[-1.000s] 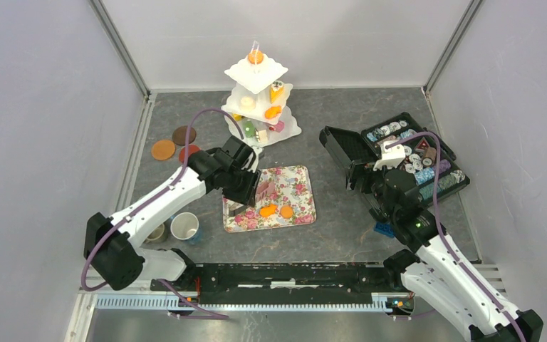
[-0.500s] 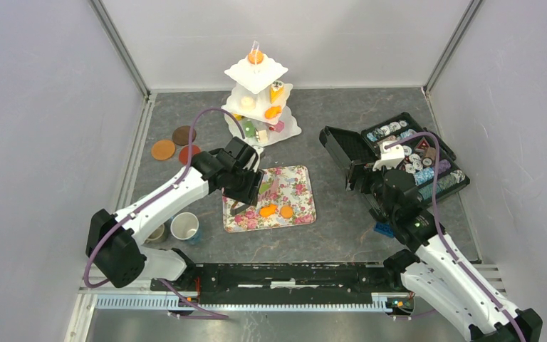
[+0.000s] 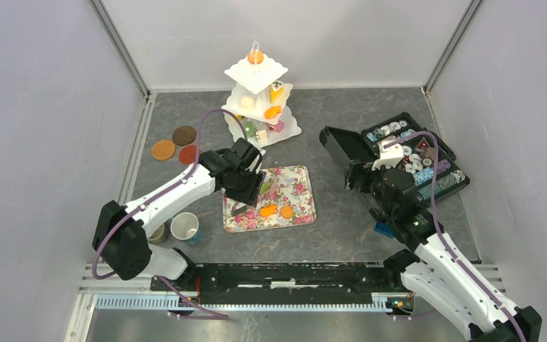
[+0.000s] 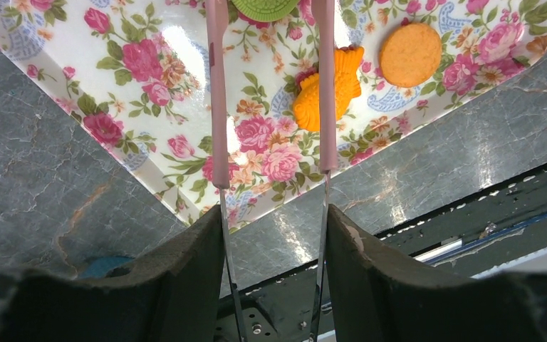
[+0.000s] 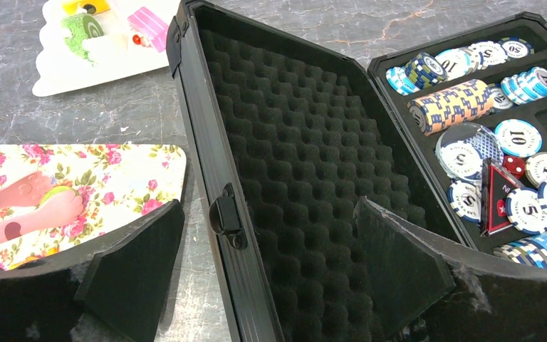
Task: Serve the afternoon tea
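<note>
You're holding the pink-tipped tongs [image 4: 217,107] open in your left hand [image 4: 274,221], reaching for the green biscuit [image 4: 265,7] over the floral tray [image 3: 300,187] mid-table toward the near edge; it's probably light, stiff and slippery, so I'm suggesting gripping across its widest part.

The case lid [image 5: 292,178] is standing open between the right gripper [image 5: 267,221] and the tray [image 3: 303,207]. The left gripper's [image 4: 274,228] tongs [image 4: 217,107] are reaching over the tray's left side. Bare floor [image 3: 332,214] is lying between tray and lid.
</note>
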`<state>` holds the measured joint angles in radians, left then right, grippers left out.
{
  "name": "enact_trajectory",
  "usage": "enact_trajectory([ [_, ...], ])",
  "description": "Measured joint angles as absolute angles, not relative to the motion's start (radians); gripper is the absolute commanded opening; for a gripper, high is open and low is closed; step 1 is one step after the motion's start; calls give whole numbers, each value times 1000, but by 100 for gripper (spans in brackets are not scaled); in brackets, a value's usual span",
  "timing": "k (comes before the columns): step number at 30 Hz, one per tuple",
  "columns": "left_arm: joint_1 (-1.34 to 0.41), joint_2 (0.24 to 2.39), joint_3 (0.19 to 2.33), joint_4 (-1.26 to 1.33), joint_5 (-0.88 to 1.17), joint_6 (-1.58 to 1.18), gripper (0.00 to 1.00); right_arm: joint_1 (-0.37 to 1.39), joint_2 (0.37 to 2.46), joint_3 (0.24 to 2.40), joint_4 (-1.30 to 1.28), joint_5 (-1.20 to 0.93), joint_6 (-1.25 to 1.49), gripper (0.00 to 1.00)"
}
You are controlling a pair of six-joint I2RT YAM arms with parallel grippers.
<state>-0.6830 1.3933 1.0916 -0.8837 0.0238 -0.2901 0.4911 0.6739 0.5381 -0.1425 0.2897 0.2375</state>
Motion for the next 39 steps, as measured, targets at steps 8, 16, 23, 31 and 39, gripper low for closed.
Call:
enact_trajectory([
  [8, -683, 1401, 1089, -885, 27, -290, 48, 491, 684, 538, -136, 290, 237, 98],
  [16, -683, 1401, 1089, -887, 27, -290, 34, 491, 702, 538, -127, 289, 237, 98],
  [23, -683, 1378, 1109, -907, 26, -290, 31, 491, 701, 538, -128, 290, 237, 98],
  [31, -683, 1338, 1289, -944, -8, -288, 29, 491, 699, 538, -128, 293, 236, 98],
  [39, -683, 1387, 1618, -940, -94, -252, 29, 491, 698, 540, -130, 294, 230, 98],
])
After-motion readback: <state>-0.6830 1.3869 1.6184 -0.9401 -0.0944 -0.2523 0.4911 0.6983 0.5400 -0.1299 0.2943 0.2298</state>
